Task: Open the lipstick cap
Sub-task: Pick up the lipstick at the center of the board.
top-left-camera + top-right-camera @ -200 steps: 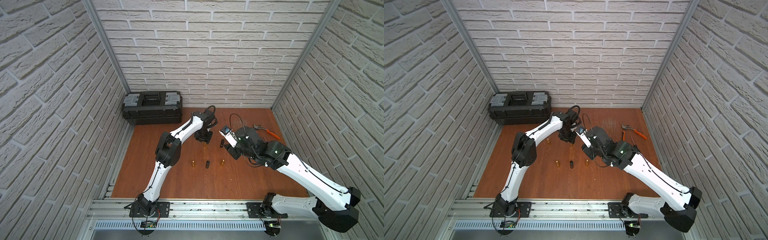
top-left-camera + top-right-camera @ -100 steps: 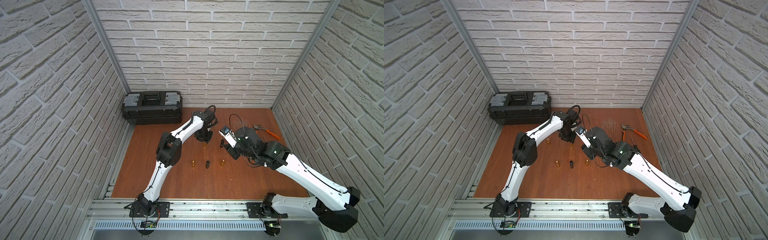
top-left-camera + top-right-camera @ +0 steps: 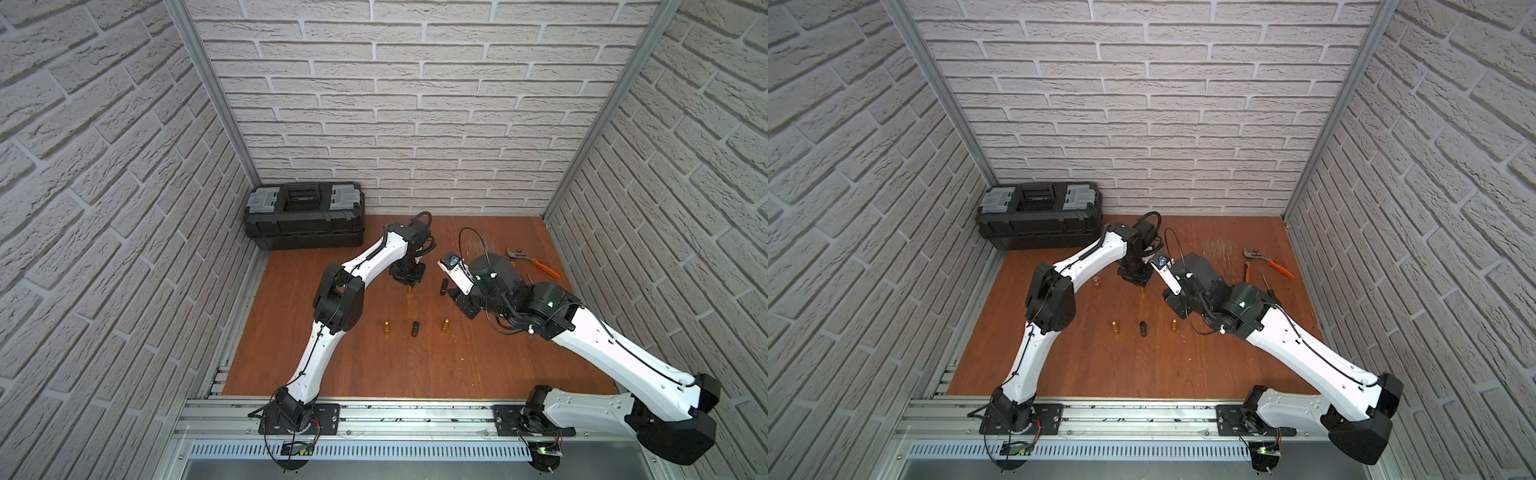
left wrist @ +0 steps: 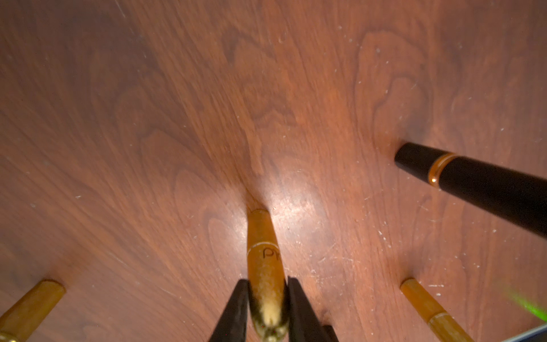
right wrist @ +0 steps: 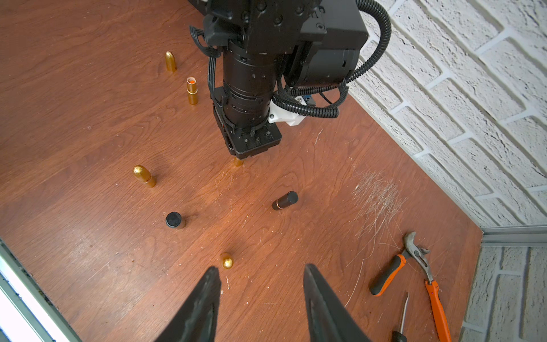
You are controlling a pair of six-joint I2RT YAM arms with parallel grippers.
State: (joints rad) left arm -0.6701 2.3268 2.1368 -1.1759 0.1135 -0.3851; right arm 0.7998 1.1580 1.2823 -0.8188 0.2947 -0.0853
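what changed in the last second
Nothing visibly moved in the top views. The left gripper stays over the upright gold lipstick, its fingers now against the cap. The right gripper stays open and empty.

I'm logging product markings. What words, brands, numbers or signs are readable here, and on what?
"pd", second letter uncertain: dark script on the gold lipstick in the left gripper.
Black toolbox: no label readable.
Blue patch on the right arm: too small to read.
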